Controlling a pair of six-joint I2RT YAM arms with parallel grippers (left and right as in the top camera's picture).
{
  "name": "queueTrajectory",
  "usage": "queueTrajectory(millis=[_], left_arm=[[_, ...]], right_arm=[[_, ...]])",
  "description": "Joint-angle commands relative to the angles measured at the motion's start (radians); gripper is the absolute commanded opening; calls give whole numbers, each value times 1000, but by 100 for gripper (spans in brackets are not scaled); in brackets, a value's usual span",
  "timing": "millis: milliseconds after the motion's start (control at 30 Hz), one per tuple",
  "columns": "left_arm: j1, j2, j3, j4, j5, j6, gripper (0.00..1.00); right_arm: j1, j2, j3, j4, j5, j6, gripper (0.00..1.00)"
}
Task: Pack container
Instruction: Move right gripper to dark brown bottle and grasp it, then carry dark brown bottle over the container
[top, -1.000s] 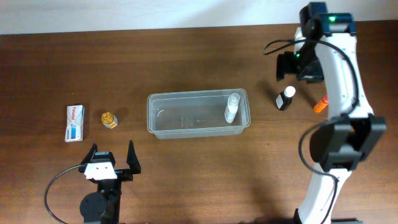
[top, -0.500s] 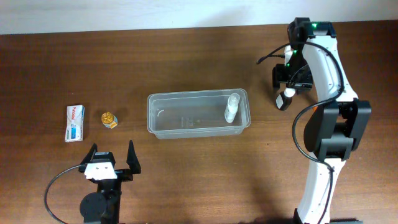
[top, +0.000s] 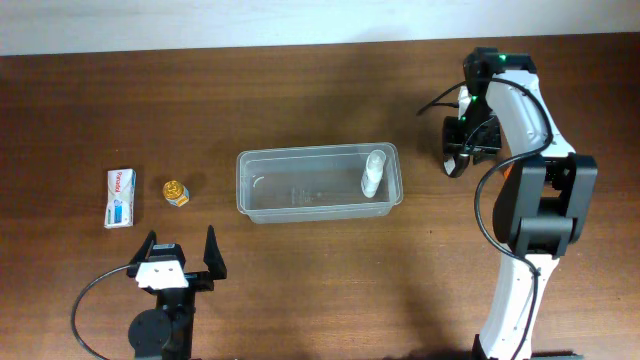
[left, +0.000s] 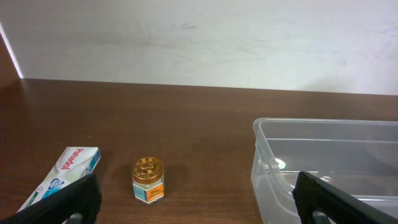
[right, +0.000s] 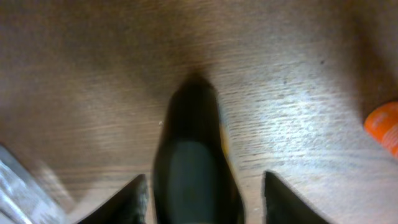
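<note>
The clear plastic container (top: 243, 186) stands mid-table with a small clear bottle (top: 374, 172) upright in its right end. My right gripper (top: 458, 156) is low over a dark bottle to the right of the container and hides most of it from above. In the right wrist view the dark bottle (right: 194, 155) stands between my open right fingers (right: 205, 202), with gaps on both sides. My left gripper (top: 180, 257) is open and empty near the front left. The container's rim (left: 323, 122) also shows in the left wrist view.
A white medicine box (top: 120, 197) and a gold-lidded jar (top: 177, 192) lie left of the container; both show in the left wrist view, the box (left: 62, 174) and the jar (left: 148, 179). An orange object (right: 384, 127) lies just right of the dark bottle.
My right arm has come down onto the dark bottle, which now sits between its fingers. The left arm has not moved.
</note>
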Motion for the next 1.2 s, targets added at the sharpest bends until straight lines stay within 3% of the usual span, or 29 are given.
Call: queueTrajectory(millis=[0, 233, 633, 1167], left_arm=[[6, -10, -2, -8, -4, 12, 99], [6, -9, -2, -8, -4, 12, 99], [6, -9, -2, -8, -4, 12, 99], [6, -9, -2, -8, -4, 11, 99]], right_arm=[[-8, 2, -5, 0, -10, -23, 39], [-6, 2, -5, -2, -10, -36, 21], [-6, -65, 7, -46, -24, -58, 20], [53, -433, 7, -129, -206, -107, 20]])
